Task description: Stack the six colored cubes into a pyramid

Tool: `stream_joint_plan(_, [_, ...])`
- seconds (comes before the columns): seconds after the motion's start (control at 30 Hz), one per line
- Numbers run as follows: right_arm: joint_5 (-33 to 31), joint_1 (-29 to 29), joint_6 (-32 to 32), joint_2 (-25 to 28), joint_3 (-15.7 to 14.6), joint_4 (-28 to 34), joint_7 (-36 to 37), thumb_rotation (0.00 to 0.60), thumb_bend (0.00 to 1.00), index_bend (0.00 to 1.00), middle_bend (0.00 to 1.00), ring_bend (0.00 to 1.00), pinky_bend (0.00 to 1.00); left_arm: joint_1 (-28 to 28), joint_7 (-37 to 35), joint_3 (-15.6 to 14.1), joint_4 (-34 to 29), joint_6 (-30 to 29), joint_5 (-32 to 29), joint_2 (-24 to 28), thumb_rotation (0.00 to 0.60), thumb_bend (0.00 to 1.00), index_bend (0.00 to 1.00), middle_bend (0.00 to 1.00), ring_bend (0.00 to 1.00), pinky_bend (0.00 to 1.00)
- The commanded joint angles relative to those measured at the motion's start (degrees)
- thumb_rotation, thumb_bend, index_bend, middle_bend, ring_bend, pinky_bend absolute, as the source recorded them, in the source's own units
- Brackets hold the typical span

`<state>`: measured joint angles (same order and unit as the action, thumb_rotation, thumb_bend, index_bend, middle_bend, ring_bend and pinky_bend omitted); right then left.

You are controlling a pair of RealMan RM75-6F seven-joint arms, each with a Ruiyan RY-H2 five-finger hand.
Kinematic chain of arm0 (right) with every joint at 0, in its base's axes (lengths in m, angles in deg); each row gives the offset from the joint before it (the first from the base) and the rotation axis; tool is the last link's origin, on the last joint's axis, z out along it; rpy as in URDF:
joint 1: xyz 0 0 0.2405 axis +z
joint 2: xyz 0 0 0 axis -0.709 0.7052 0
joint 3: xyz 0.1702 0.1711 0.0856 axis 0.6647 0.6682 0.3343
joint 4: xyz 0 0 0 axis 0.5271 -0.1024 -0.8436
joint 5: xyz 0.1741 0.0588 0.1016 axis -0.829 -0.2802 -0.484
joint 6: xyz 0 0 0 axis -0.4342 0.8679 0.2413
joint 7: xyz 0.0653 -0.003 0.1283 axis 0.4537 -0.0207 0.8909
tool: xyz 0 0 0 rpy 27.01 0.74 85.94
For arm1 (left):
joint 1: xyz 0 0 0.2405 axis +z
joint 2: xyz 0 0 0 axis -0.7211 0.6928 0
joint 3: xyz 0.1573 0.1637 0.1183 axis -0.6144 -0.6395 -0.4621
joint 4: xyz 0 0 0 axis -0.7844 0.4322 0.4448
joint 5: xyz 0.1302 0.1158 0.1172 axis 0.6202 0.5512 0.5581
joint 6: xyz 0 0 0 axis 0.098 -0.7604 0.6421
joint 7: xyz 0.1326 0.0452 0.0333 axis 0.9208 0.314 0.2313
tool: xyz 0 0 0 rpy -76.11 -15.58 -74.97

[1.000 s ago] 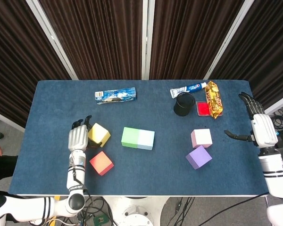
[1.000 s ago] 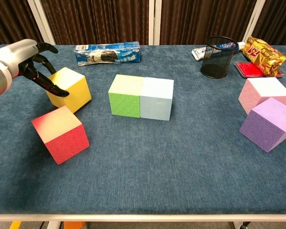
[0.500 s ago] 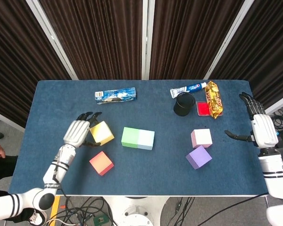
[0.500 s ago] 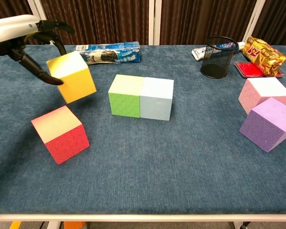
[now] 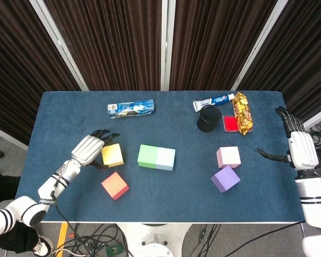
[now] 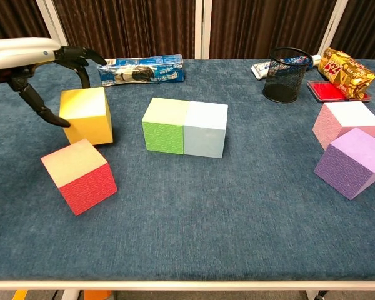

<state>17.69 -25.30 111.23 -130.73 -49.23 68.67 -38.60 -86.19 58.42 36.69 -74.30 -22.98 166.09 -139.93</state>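
Your left hand [image 5: 89,149] sits at the yellow cube [image 5: 112,155], fingers arched over its top and far side, thumb [image 6: 42,111] reaching down its left face. Whether the fingers actually press the cube or only cage it is hard to tell: the chest view shows dark fingertips just at the cube's upper edge, and the contact itself is hidden behind the cube. The cube looks level and seems to rest on the table [image 5: 171,193], though its underside is not visible.

Just in front of it lies the red cube [image 5: 115,185], turned at an angle and apart from the yellow one. At the middle of the table the green cube [image 5: 147,156] and the pale blue cube [image 5: 165,159] stand side by side, touching. To the right, the pink cube [image 5: 228,157] and the purple cube [image 5: 225,178] sit near each other; in the chest view the purple one covers the pink one's lower corner.

Your right hand [image 5: 300,149] is off the table's right edge, fingers spread, holding nothing; it shows only in the head view.

Along the far side lie a blue-and-white packet [image 5: 131,107], a toothpaste tube [image 5: 214,100], a black mesh cup [image 5: 208,118], a red box [image 5: 230,123] partly hidden by a gold snack bag [image 5: 242,113].
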Motion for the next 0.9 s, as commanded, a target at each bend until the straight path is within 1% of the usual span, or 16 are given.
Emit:
stream_joint_plan(0.03, [0.0,-0.3,0.0,0.5,0.2,0.5,1.2,0.6,0.02,0.0,0.01,0.0,0.0,-1.6,-3.6,-0.4,1.6,1.2,1.8,-0.2,0.6,0.06,0.11,0.45,0.09,0.16])
stream_joint_plan(0.27, [0.5,-0.6,0.5,0.6,0.1,0.7,1.0,0.6,0.02,0.0,0.01,0.0,0.0,-5.2,-10.3,-1.9,4.4,3.4,6.8,0.7,0.6,0.06,0.11,0.45,0.09,0.16])
stream_joint_plan(0.47, [0.1,-0.8,0.8,0.2,0.1,0.9,-0.1,0.6,0.02,0.0,0.01,0.0,0.0,-7.3,-16.2,-2.9,9.6,2.6,9.8,-0.2,0.6,0.06,0.11,0.45,0.09,0.16])
stream_joint_plan(0.7, [-0.9,-1.3,1.2,0.0,0.3,1.4,-1.2,0.6,0.02,0.0,0.01,0.0,0.0,-8.9,-22.7,-5.1,15.1,1.0,12.7,-1.9,0.6,0.06,0.11,0.45,0.09,0.16])
stream_joint_plan(0.77, [-1.0,-1.5,1.3,-0.2,0.2,1.5,-1.5,0.6,0.02,0.0,0.01,0.0,0.0,-9.4,-24.3,-5.9,16.2,0.9,13.5,-2.2,0.6,0.06,0.11,0.42,0.09,0.16])
stream_joint_plan(0.9, [-1.2,-1.5,1.0,-0.7,0.0,1.2,-1.9,0.6,0.02,0.0,0.01,0.0,0.0,-10.0,-27.5,-7.3,17.7,1.1,13.9,-2.6,0.6,0.05,0.11,0.27,0.08,0.16])
